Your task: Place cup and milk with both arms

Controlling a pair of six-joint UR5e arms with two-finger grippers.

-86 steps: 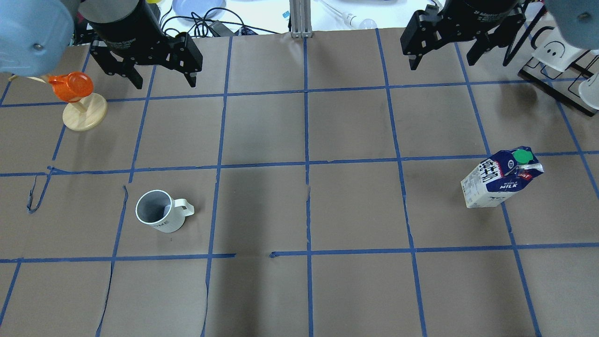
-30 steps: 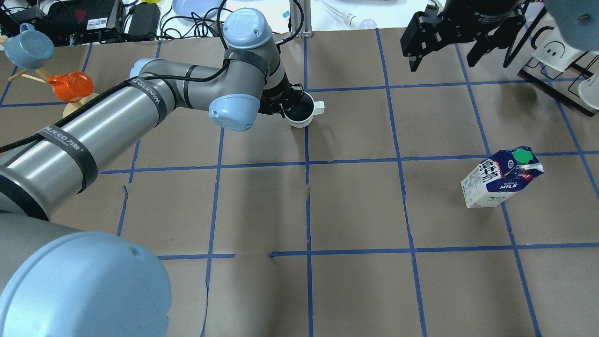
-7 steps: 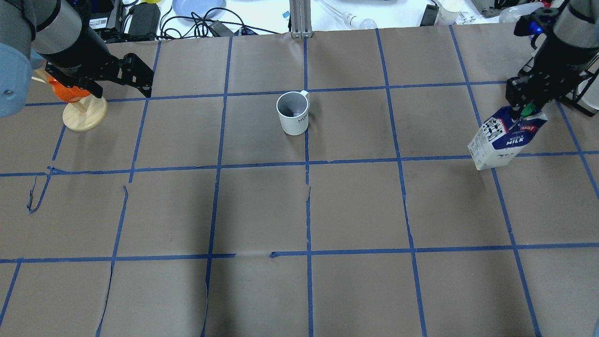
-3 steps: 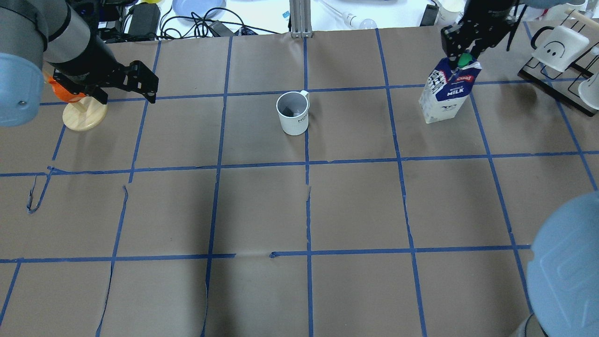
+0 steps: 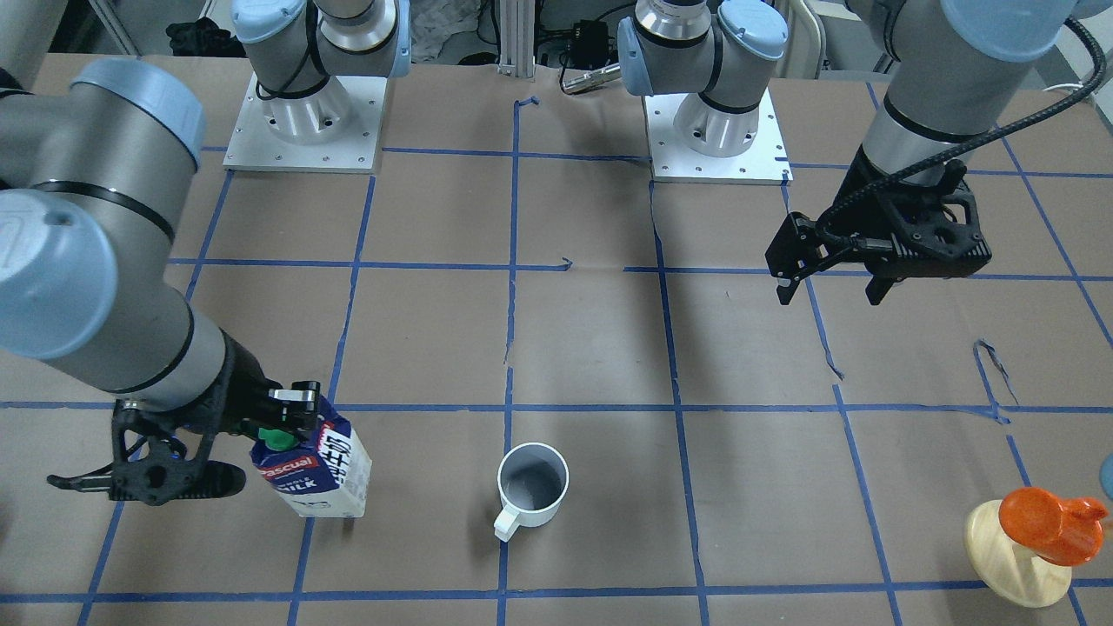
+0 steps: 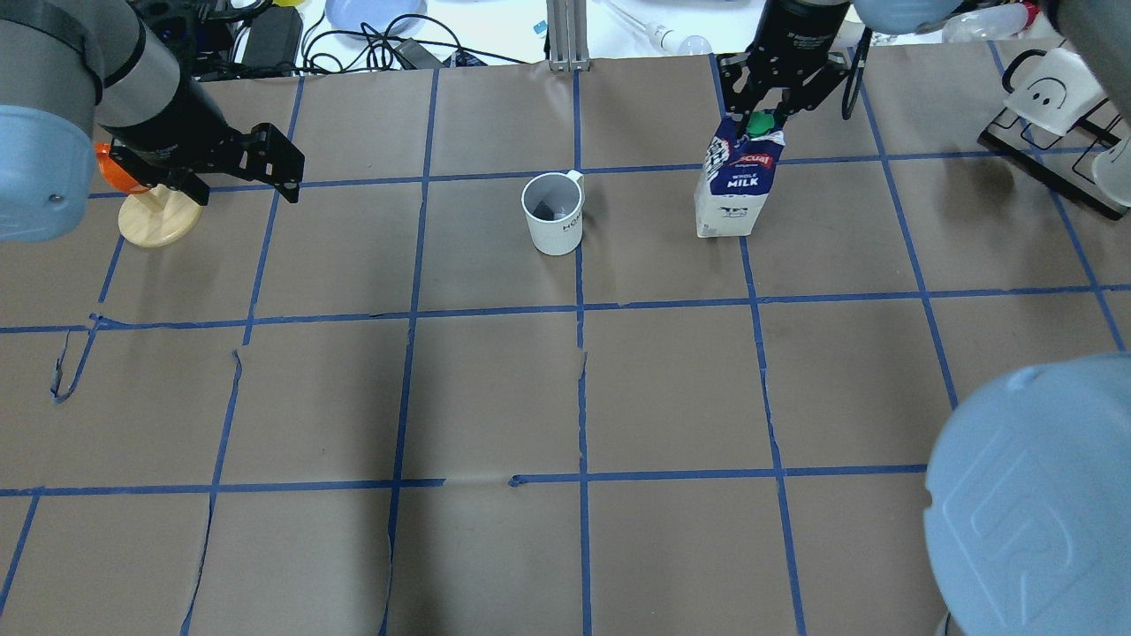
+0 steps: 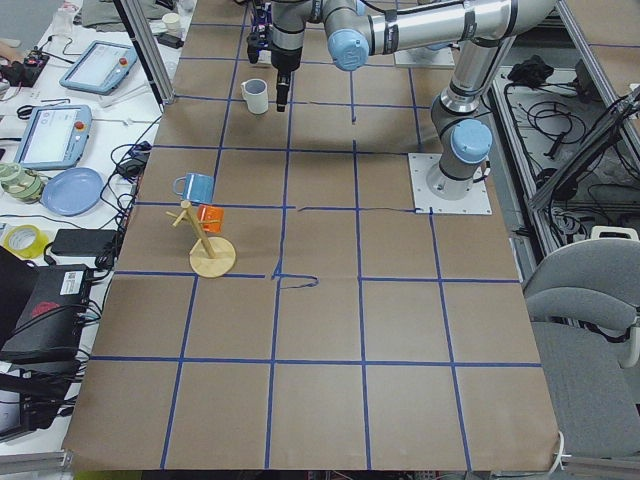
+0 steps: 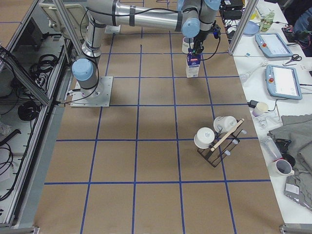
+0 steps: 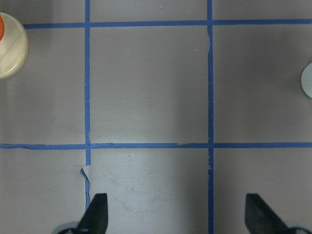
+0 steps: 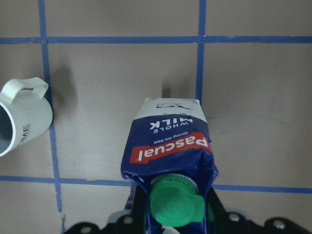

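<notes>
Silver-grey arms (image 5: 130,348) with light-blue joint caps (image 5: 43,287), black cable (image 5: 1000,132), black hands (image 5: 830,296).

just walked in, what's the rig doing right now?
The right claw is clamped on the top ridge of the milk carton and holds it upright, a short way to the right of the cup in the overhead view. The carton's base is off the paper. The cup stands free on the table, with nothing gripping it. The left claw is open and empty, and it hangs above the table near the wooden stand.
</notes>
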